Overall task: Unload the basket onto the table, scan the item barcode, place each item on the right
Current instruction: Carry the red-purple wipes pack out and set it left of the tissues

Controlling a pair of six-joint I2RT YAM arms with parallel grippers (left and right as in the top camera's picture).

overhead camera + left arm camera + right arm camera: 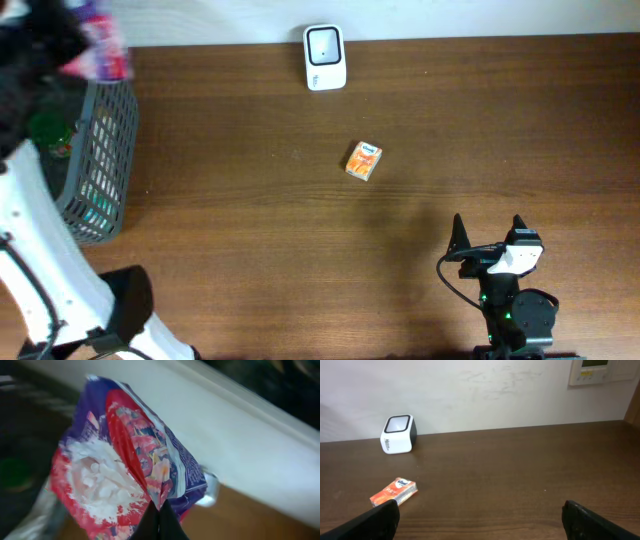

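The snack bag (pixel 130 460) is pinched edgewise by the closed left jaws; the right jaws are spread wide, empty. Slippage may be caused before the scanner (pixel 325 58) is reached.

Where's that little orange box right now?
From overhead, the orange box lies flat near the middle of the wooden table, in front of the white scanner at the far edge, apart from the right gripper.

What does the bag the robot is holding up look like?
The bag is shiny, crinkled plastic, purple-blue with a red front and a white picture. The left fingers pinch one edge, shut tight, holding it in the air by the gray basket. Nothing else seems to touch it.
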